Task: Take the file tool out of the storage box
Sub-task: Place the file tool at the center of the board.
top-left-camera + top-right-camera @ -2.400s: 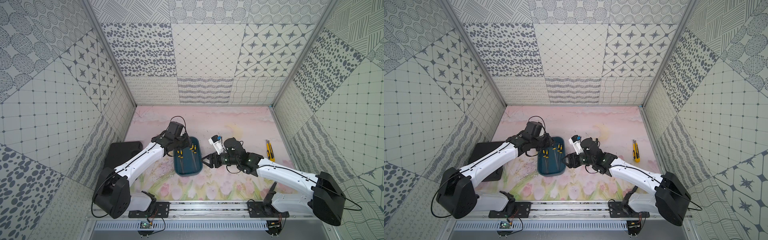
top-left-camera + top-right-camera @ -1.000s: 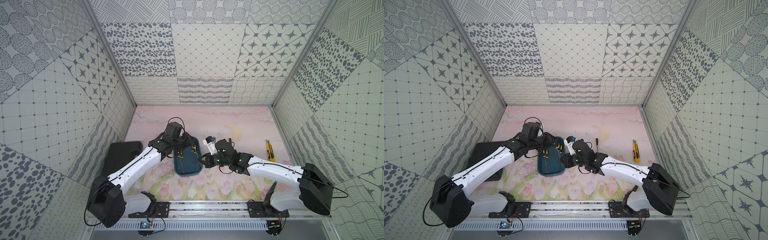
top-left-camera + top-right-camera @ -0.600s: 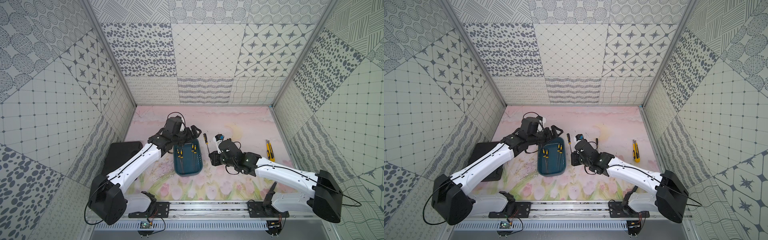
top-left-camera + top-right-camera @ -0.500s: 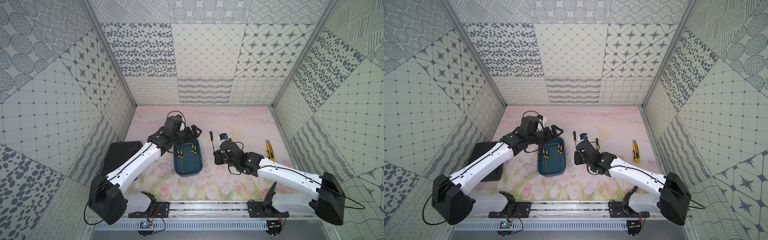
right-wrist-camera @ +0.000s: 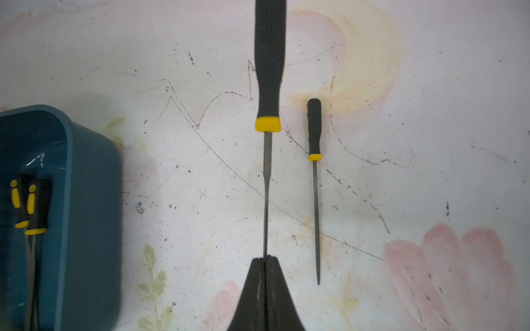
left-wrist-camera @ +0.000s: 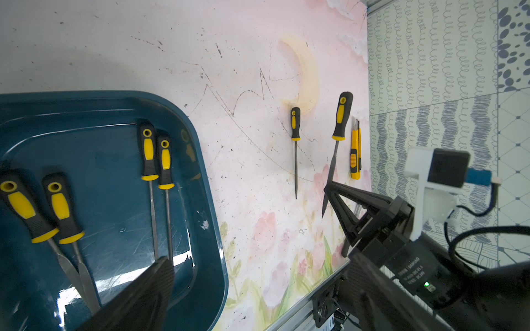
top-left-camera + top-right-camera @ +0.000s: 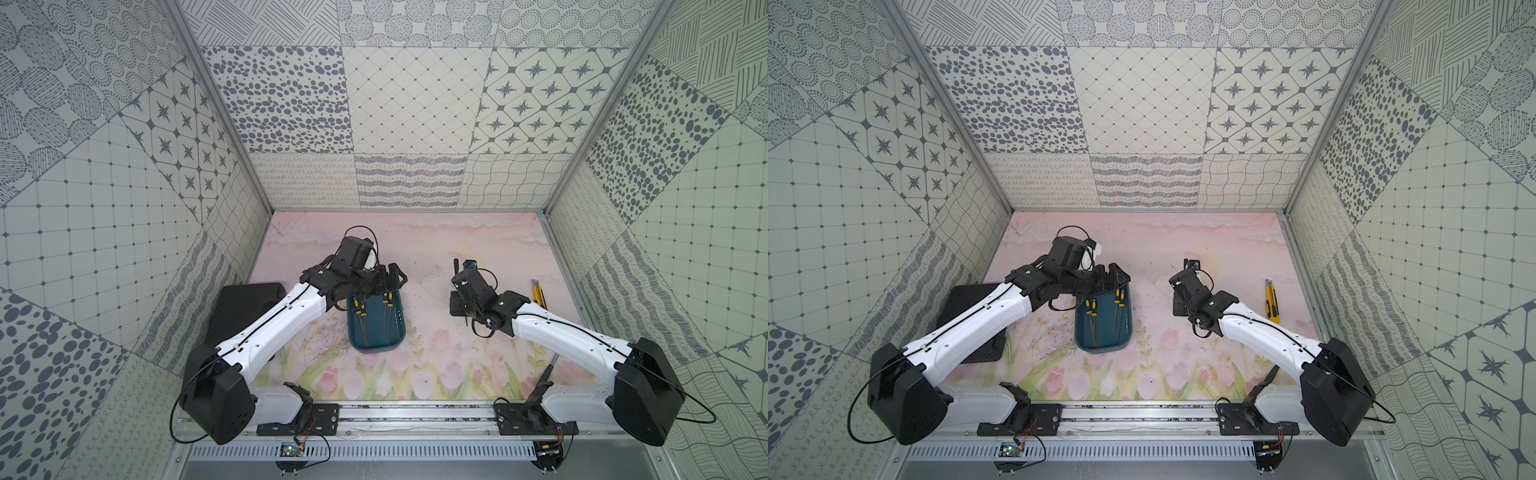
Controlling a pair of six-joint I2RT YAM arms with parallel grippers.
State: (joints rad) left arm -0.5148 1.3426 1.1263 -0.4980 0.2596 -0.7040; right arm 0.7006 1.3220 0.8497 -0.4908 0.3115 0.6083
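Moved since a second ago: right gripper (image 5: pixel 265 259), from the right rim of the storage box (image 7: pixel 376 351) out over open table (image 7: pixel 415 245); left gripper (image 7: pixel 390 279), jaws gone from narrower to spread wide, holding nothing, over the box's far end.

- Right gripper: clamped on the blade of one file (image 5: pixel 269 71), handle pointing toward the far edge. File fully outside the box, well apart from its right rim.
- Storage box: left of the table's middle. Four files remain inside, one pair (image 6: pixel 148 152) by the right wall, second pair (image 6: pixel 57 206) by the left.
- Loose file (image 5: pixel 314 129): flat on the table, parallel to the held one, just beside it.
- Knife (image 7: pixel 538 296): near the right edge.
- Black case (image 7: pixel 245 303): at the left edge.
- Bare table: strip between box and held file; far half.
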